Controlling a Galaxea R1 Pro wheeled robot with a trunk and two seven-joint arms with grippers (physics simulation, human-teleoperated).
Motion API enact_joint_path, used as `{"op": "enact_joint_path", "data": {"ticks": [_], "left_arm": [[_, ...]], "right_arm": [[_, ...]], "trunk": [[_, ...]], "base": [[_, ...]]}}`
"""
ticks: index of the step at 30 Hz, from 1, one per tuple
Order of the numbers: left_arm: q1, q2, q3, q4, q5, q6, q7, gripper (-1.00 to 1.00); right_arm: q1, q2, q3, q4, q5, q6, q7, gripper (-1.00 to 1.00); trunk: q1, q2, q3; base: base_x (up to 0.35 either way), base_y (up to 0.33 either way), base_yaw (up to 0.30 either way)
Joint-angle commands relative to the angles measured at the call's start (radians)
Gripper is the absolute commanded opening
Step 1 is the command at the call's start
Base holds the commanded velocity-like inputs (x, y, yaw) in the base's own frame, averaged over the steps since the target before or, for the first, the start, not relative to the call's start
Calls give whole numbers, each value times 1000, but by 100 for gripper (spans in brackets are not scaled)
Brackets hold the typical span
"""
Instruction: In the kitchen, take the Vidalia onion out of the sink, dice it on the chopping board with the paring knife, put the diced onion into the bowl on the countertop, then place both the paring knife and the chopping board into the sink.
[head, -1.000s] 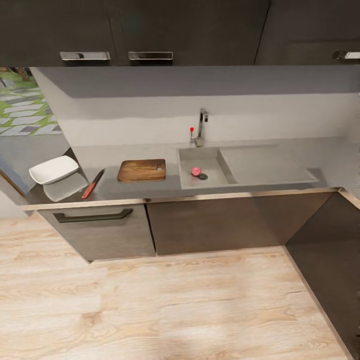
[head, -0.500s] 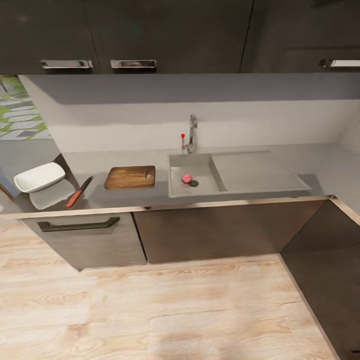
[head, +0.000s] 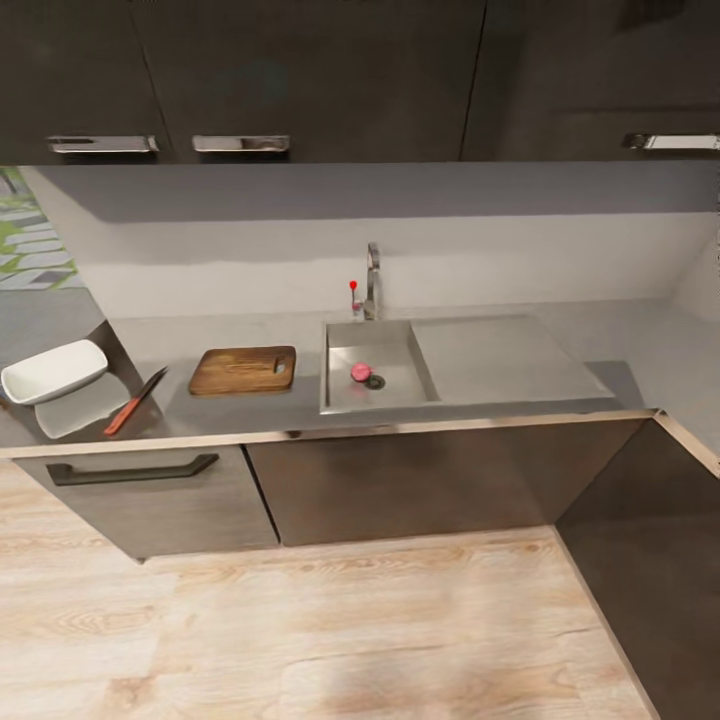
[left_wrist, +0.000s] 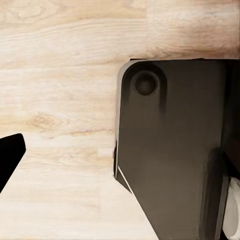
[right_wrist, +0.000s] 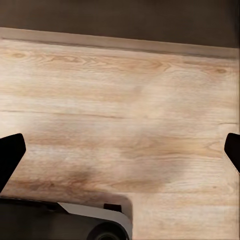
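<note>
The pinkish onion (head: 361, 372) lies in the grey sink (head: 340, 350) beside the round drain, below the chrome tap (head: 372, 280). Left of the sink, the dark brown chopping board (head: 243, 369) lies flat on the grey countertop (head: 170, 335). Further left are the paring knife (head: 135, 402) with its reddish handle and the white square bowl (head: 52, 371) at the counter's end. My right gripper (right_wrist: 120, 152) hangs open over the wooden floor, with a fingertip at each side. Of my left gripper (left_wrist: 120, 157), one fingertip (left_wrist: 10, 156) shows far out over the floor, so it is open.
Dark cabinet fronts with a bar handle (head: 130, 470) stand under the counter, and dark wall cabinets (head: 300, 70) hang above. A second dark unit (head: 650, 540) closes the corner at the right. Light wooden floor (head: 330, 630) lies between me and the counter. My dark base (left_wrist: 170, 160) is below the left wrist.
The whole head view has shifted: counter and sink now sit lower and further left in the picture, so the camera moved. Nothing on the counter has moved.
</note>
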Motion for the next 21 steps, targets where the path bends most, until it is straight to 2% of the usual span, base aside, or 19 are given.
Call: {"op": "enact_joint_path", "data": {"ticks": [1, 10, 21], "left_arm": [[1, 0, 1, -2, 1, -1, 1, 100], [1, 0, 1, -2, 1, -1, 1, 100], [1, 0, 0, -2, 1, -1, 1, 100]], "right_arm": [[0, 1, -4, -1, 11, -1, -6, 100], [0, 1, -4, -1, 11, -1, -6, 100], [0, 1, -4, -1, 11, -1, -6, 100]], "trunk": [[1, -2, 0], [1, -2, 9], [1, -2, 23]], "base": [[129, -154, 0], [103, -150, 0], [12, -18, 0]]}}
